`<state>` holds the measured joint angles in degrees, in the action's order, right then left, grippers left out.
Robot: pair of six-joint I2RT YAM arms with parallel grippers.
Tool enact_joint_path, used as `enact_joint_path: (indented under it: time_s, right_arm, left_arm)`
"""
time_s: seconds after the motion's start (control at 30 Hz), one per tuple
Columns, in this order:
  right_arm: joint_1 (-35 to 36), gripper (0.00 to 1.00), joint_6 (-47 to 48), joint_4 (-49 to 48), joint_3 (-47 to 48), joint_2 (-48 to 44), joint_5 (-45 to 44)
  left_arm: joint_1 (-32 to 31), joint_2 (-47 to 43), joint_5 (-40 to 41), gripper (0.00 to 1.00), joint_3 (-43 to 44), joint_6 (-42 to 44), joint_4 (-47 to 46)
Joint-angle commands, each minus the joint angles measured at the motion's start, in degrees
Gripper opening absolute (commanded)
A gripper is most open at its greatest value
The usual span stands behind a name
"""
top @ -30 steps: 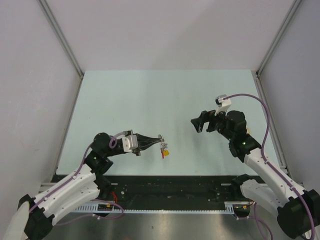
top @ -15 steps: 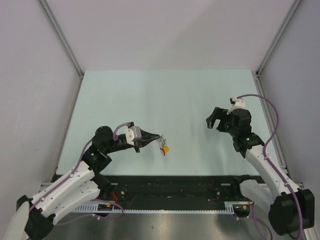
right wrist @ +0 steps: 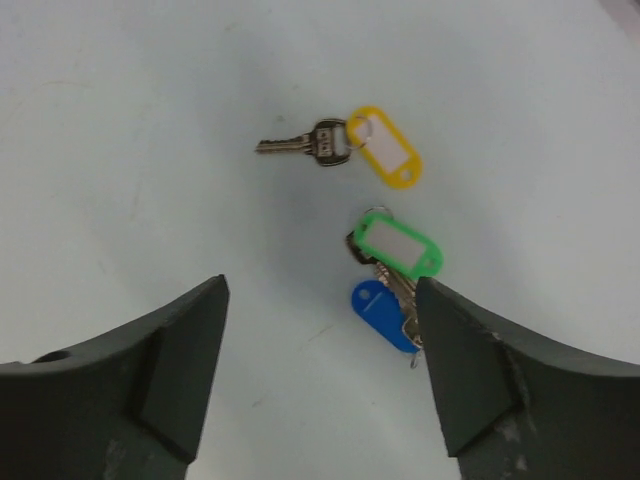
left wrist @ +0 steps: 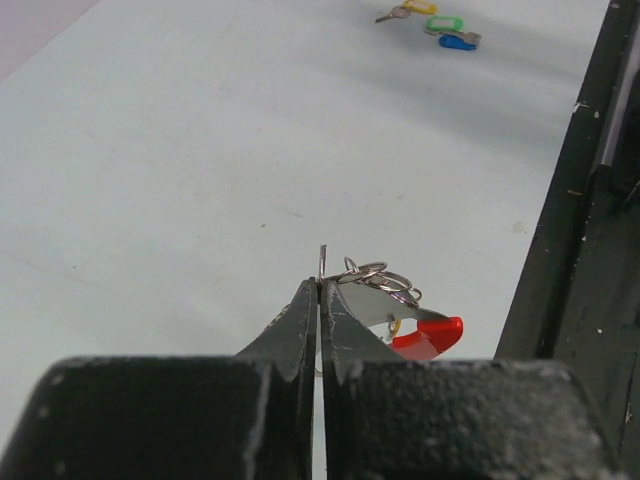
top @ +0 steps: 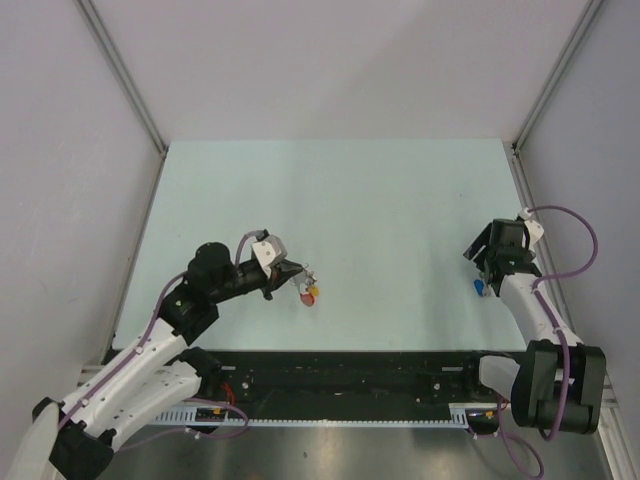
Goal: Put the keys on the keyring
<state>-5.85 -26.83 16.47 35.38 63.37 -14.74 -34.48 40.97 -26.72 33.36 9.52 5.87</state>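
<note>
Closest in, the left fingers (left wrist: 320,292) are pressed fully together, pinching the thin edge of the keyring (left wrist: 372,274). Its silver loops sit in a small cluster beside the tips, with a grey strap (left wrist: 372,318) and a red curved band (left wrist: 432,335) below them. A yellowish speck under the loops is too small to name. The bundle hangs clear of the table (left wrist: 150,200).

Far across, near the table's right edge, the keys (top: 478,288) lie loose. A blue-tagged key (right wrist: 378,312) touches a green-tagged key (right wrist: 400,245), and a yellow-tagged key (right wrist: 385,150) lies slightly apart beyond them. The right fingers (right wrist: 320,295) hang spread wide above them, holding nothing.

By my reading the ring is held ready, but none of these three keys is threaded. All the picking up and threading of these three is left to do.
</note>
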Motion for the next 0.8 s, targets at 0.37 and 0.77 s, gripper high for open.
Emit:
enact_joint_path:
  time_s: [0.37, 0.77]
  right_arm:
    - [-5.6, 0.7, -8.0, 6.1, 1.3, 9.0, 0.2]
    - [-5.5, 0.49, -9.1, 8.2, -1.1, 8.3, 4.4]
  left_arm:
    - [4.6, -2.2, -3.6, 0.0, 1.9, -2.1, -3.6]
    - [4.9, -3.4, -4.8, 0.0, 1.6, -2.7, -4.2]
